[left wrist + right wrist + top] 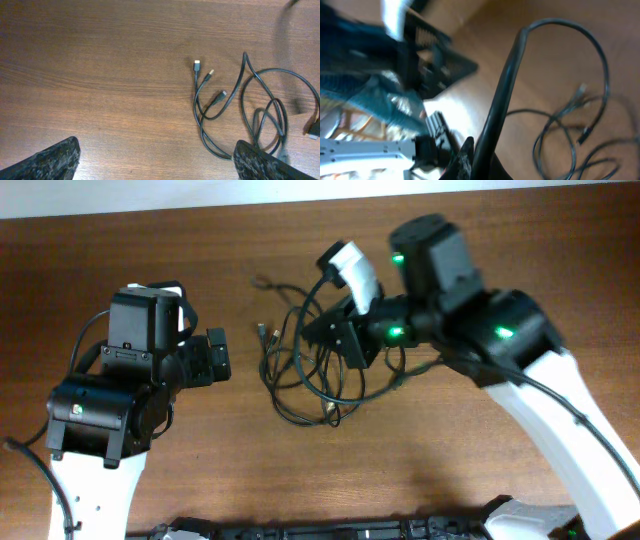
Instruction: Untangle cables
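The cables (300, 370) lie as a loose tangle of thin black loops at the table's middle. In the left wrist view the cables (260, 115) spread to the right, with three small plugs (197, 63) pointing up. My left gripper (215, 360) is open and empty, left of the tangle; its fingers (160, 160) frame bare wood. My right gripper (335, 335) hangs over the tangle's upper right. In the right wrist view it (480, 150) is shut on one black cable (505, 85) that rises in an arc from the jaws.
The wooden table (450, 470) carries nothing else. The table's far edge meets a pale wall (300, 190) at the top. The right arm's black wrist (350, 270) reaches over the tangle. A black rail (330, 530) runs along the front edge.
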